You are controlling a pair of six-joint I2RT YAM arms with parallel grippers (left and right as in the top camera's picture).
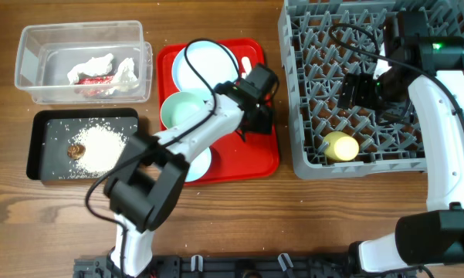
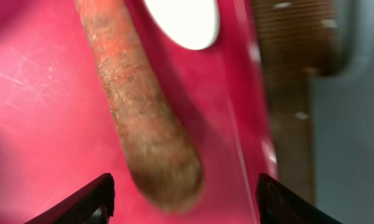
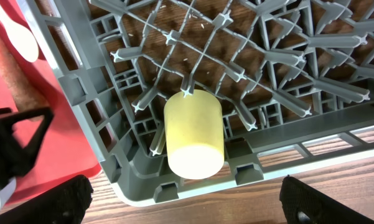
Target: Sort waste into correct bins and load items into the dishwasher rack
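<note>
Left gripper, jaws spread wide, hangs over the orange carrot piece at frame centre on the red tray. It looks firm, light and prone to rolling, so pinch across its thick middle.

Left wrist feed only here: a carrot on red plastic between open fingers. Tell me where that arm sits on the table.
Observer: The left gripper hangs over the right side of the red tray, next to the dishwasher rack.
Operator: Report what the bins hold.
Observer: The clear tub holds the white tissue and the wrapper. The black tray holds rice and a brown lump.
Operator: Give me the right arm.
Observer: The right gripper is open above the rack, looking down on the yellow cup, which lies among the pegs in the corner nearest the red tray.
</note>
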